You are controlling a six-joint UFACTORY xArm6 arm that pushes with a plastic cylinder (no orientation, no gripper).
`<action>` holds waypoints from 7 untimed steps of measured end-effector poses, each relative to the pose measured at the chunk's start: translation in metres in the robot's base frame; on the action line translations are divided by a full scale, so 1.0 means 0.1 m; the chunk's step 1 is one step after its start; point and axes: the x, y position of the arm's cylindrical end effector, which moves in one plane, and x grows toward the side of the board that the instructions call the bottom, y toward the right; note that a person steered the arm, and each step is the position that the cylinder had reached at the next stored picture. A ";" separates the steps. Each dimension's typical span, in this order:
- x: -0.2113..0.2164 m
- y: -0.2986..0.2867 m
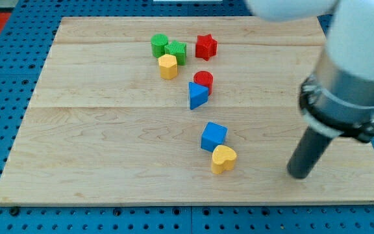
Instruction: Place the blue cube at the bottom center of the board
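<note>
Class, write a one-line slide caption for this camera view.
My tip rests right of the blue cube, which touches the yellow heart on the board.

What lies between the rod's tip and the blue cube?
Only bare board: in the camera view my tip stands to the view's right of the blue cube, with the yellow heart just below that line.

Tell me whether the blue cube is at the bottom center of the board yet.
Not yet. The blue cube sits above the board's bottom edge, touching the yellow heart below it. My tip is off to the view's right, apart from both.
</note>
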 end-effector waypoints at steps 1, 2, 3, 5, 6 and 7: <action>-0.32 -0.39; -0.54 -1.06; -0.58 -1.60; -0.76 -2.14; -0.83 -2.52; -0.46 -2.51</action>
